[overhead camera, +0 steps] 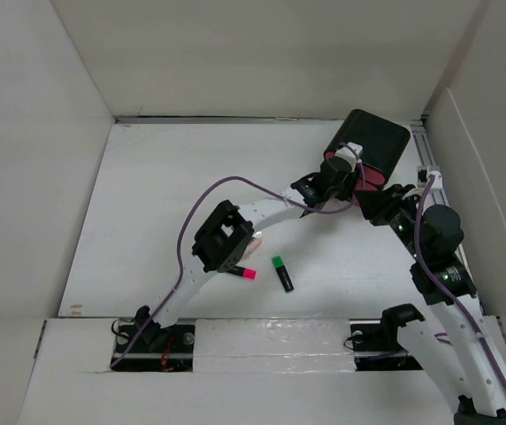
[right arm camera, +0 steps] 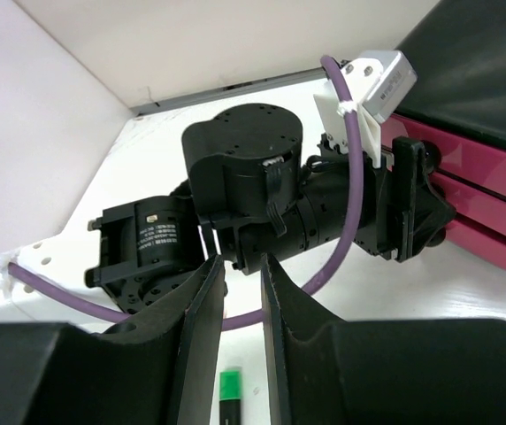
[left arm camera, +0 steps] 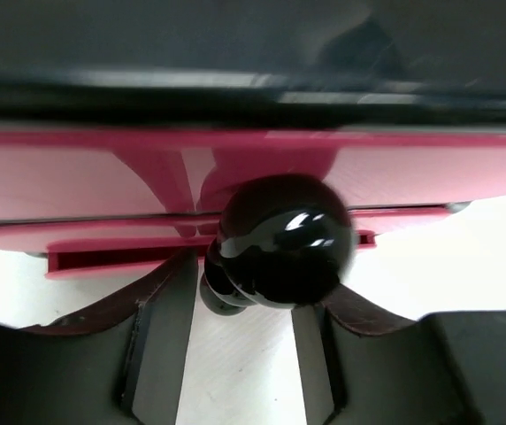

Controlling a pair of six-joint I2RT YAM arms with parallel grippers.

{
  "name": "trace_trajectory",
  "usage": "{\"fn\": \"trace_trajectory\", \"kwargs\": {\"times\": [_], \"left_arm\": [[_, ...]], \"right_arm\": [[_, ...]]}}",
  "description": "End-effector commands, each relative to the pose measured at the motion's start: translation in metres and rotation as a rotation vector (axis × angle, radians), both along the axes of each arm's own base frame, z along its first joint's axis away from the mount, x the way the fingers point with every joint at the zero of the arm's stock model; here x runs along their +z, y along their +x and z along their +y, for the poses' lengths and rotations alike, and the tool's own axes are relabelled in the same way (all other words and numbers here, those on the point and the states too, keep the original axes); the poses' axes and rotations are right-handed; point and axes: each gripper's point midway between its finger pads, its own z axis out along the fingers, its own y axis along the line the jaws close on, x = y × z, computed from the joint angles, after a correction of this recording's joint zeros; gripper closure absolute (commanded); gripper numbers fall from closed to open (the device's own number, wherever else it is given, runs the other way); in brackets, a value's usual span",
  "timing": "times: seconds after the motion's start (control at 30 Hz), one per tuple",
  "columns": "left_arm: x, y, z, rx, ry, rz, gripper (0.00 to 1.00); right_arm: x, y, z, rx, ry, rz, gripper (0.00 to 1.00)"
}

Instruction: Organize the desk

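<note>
Flat matte white desk [overhead camera: 147, 221], level, boxed by white panel walls [overhead camera: 253, 53], metal rail [overhead camera: 427, 152] along its right edge

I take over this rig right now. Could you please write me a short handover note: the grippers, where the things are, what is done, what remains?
Left gripper: at the black knob of a pink drawer; I cannot tell whether it is clamped.
Right gripper: almost shut, empty, near the black box.
On the desk: pink marker and green marker lie loose in its near half.
Done: no marker visibly stowed.
Left: probably open the drawer and put both markers in.
</note>
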Motion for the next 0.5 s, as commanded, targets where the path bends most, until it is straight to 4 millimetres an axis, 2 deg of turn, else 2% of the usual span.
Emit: {"fn": "trace_trajectory", "kwargs": {"times": [0.0, 0.13, 0.23, 0.47], "left_arm": [[0.013, 0.006, -0.004, 0.008, -0.025, -0.036, 0.60], [0.018, 0.007, -0.003, 0.017, -0.032, -0.044, 0.78], [0.023, 0.006, 0.001, 0.023, -0.041, -0.053, 0.87], [0.043, -0.005, 0.018, 0.030, -0.067, -0.075, 0.94]], "right_arm": [[0.009, 0.001, 0.002, 0.008, 0.000, -0.046, 0.71], [0.007, 0.002, 0.002, 0.006, -0.001, -0.041, 0.71], [0.006, 0.003, 0.002, 0.008, -0.001, -0.040, 0.71], [-0.001, 0.007, 0.004, 0.013, -0.006, -0.022, 0.71]]}}
